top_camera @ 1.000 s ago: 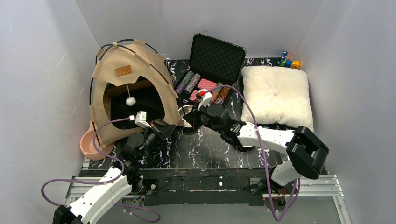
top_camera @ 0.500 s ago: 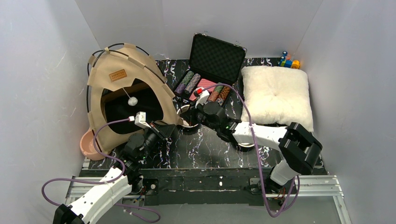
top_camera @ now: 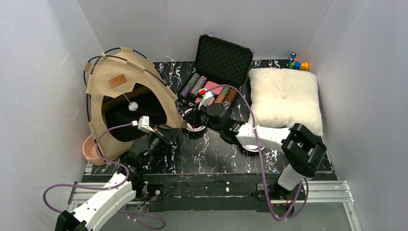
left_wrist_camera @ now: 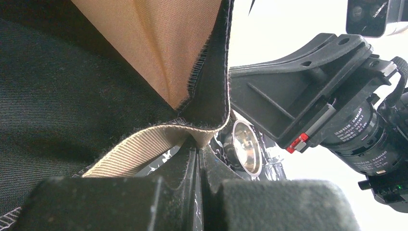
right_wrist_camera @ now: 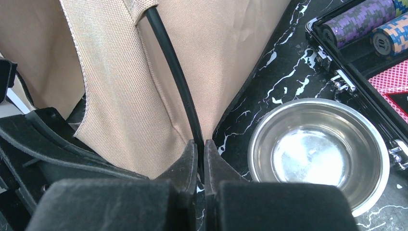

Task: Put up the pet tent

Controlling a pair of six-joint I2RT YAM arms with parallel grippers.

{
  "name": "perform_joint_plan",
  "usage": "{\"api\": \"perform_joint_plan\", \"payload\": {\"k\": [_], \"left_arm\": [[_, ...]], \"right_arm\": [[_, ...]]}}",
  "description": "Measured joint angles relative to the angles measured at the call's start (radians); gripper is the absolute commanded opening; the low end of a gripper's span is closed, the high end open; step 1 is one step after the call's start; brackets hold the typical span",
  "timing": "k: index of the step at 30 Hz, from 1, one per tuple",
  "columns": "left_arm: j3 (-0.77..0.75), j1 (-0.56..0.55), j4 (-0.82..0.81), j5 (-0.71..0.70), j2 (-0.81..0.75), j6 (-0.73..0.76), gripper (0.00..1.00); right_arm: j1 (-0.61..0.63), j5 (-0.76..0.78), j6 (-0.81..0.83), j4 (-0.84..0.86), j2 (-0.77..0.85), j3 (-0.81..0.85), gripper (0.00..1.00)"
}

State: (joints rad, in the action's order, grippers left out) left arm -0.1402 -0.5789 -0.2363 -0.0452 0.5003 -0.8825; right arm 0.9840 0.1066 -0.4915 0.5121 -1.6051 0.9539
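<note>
The pet tent (top_camera: 120,91) is tan canvas with a brown label patch (top_camera: 117,81), thin black poles and a dark arched entrance. It stands tilted at the left of the table, near the left wall. My left gripper (top_camera: 169,131) is at the tent's near right corner. In the left wrist view it (left_wrist_camera: 199,144) is shut on the tent's tan webbing strap (left_wrist_camera: 139,147). My right gripper (top_camera: 187,117) meets the same corner from the right. In the right wrist view it (right_wrist_camera: 199,149) is shut on a black pole (right_wrist_camera: 175,72) that runs down the tan fabric (right_wrist_camera: 110,86).
A steel bowl (top_camera: 194,127) sits on the table right beside both grippers, and a pink bowl (top_camera: 90,149) lies under the tent's near left edge. An open case of poker chips (top_camera: 221,62) stands at the back. A fluffy white cushion (top_camera: 284,98) lies at the right.
The tent has shifted left toward the wall. My right gripper has moved left with the pole. The left gripper has kept its hold at the corner.
</note>
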Motion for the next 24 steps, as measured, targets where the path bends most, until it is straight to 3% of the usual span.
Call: {"api": "perform_joint_plan", "payload": {"k": [24], "left_arm": [[0.018,0.002,-0.023,-0.019,-0.005,-0.019,0.0]], "right_arm": [[-0.008,-0.013,-0.024,0.007,-0.042,0.039,0.01]]}}
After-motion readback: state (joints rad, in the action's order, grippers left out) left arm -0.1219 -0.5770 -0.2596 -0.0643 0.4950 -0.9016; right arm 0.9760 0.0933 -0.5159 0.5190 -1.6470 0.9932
